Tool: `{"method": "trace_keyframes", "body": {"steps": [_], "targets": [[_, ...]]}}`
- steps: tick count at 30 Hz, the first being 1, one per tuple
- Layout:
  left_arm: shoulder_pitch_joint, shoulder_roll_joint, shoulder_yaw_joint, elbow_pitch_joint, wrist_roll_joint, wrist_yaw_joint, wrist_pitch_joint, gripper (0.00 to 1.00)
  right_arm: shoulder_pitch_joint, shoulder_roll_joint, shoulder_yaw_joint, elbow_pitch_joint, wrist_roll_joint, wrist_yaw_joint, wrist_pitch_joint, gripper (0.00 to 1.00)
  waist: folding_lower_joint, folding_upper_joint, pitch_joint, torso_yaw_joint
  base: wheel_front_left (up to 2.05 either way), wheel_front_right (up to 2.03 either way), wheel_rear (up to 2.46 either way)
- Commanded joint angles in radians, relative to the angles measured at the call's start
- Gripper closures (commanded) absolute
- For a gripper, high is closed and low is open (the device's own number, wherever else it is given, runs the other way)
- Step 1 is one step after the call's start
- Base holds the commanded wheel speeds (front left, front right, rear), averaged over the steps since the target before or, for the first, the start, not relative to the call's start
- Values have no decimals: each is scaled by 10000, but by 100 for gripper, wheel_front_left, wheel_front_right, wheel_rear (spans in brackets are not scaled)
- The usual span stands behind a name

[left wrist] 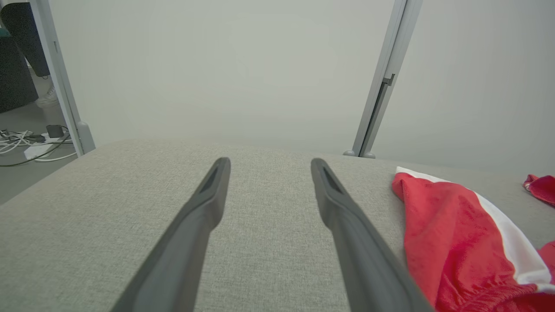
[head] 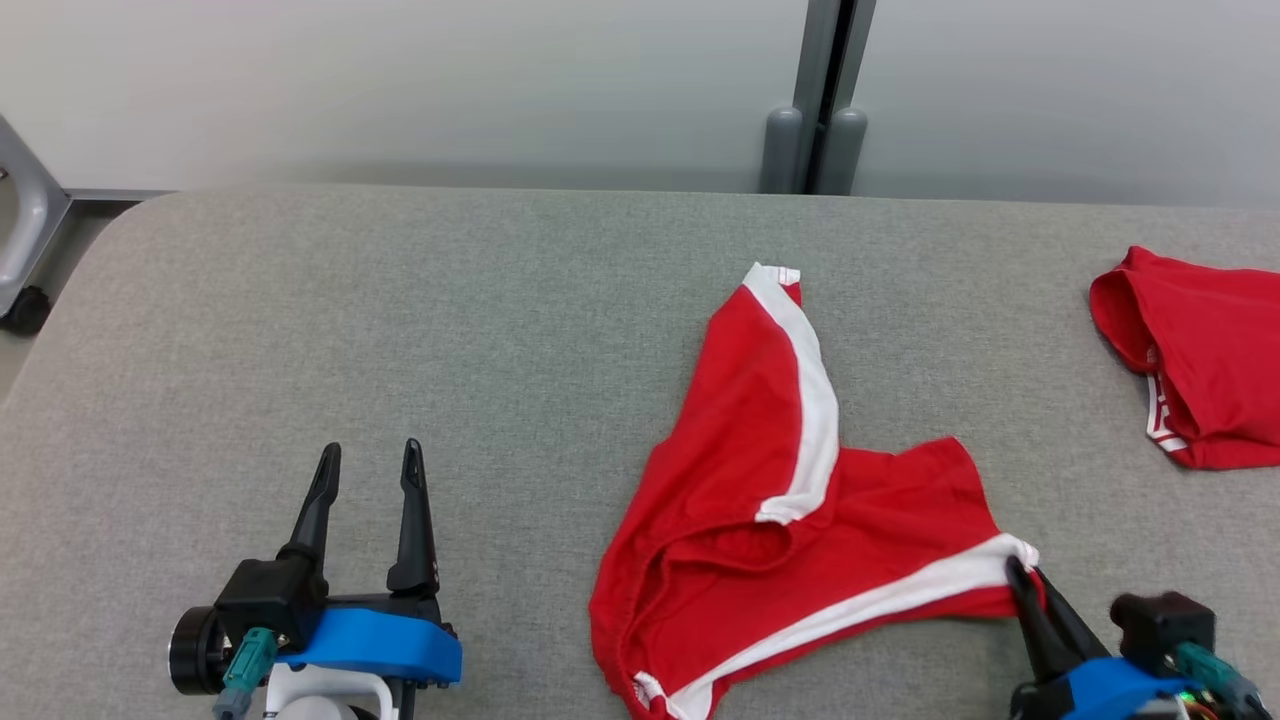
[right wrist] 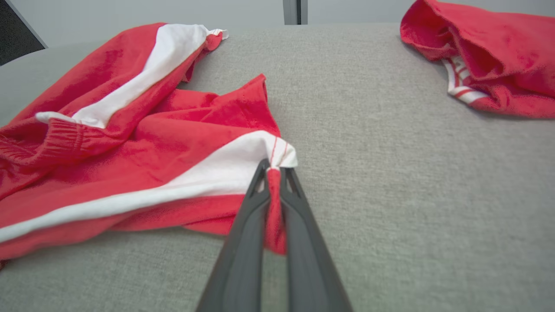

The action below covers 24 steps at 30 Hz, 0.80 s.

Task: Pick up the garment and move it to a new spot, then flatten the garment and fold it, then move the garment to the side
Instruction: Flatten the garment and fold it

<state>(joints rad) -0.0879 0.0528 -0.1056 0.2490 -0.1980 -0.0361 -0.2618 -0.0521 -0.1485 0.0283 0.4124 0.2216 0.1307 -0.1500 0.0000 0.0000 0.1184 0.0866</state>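
Observation:
The garment [head: 760,520] is a pair of red shorts with white side stripes, lying crumpled on the grey table, one leg pointing away and the other toward the right. My right gripper [head: 1020,575] is shut on the hem corner of that right leg, and red cloth [right wrist: 274,208] is pinched between its fingers. My left gripper [head: 368,458] stands open at the lower left, clear of the garment [left wrist: 451,242], which lies to its right, with only bare table between its fingers [left wrist: 208,203].
A second red garment [head: 1200,350] lies bunched at the table's right edge, seen also in the right wrist view [right wrist: 485,56]. The grey padded table [head: 400,330] has a rounded far-left corner. A grey post [head: 815,130] stands behind the far edge. Cables [left wrist: 26,143] lie on the floor.

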Motion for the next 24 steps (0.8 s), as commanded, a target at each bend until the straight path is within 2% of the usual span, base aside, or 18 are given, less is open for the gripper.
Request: {"method": "trace_keyframes", "body": {"steps": [1,3,4,5,6,7,11,17,24], "targets": [[1,-13,41,-28,36,-18,-44,0,374,74,-191,-373,-70,3,134,100,0,0,-15,-44,0,0,0],[27,-13,85,-32,33,-21,-44,0,815,209,-374,-913,-116,4,451,100,0,0,-17,-115,0,0,0],[37,-14,95,-29,36,-38,-44,0,987,268,-463,-1146,-152,3,583,79,0,0,-14,-143,0,0,0],[42,-15,98,-25,47,-42,-44,0,1101,307,-536,-1386,-163,3,681,12,0,0,-14,-170,0,0,0],[42,-15,98,-25,47,-42,-44,0,1101,307,-536,-1386,-163,3,681,12,0,0,-14,-170,0,0,0],[44,-16,87,-20,61,-48,-44,0,1200,339,-615,-1592,-202,3,772,0,0,0,-15,-190,0,0,0],[41,-17,79,1,66,-67,-44,0,1344,507,-770,-2387,-393,4,835,0,0,0,-51,-257,0,0,0],[19,-20,112,-8,107,-89,-44,0,1170,707,-913,-3469,-508,4,306,0,0,0,-116,-310,0,0,0],[37,-22,51,10,199,-142,-44,0,615,965,-1063,-3750,-647,4,-750,0,0,0,-159,-396,0,0,0]]}}
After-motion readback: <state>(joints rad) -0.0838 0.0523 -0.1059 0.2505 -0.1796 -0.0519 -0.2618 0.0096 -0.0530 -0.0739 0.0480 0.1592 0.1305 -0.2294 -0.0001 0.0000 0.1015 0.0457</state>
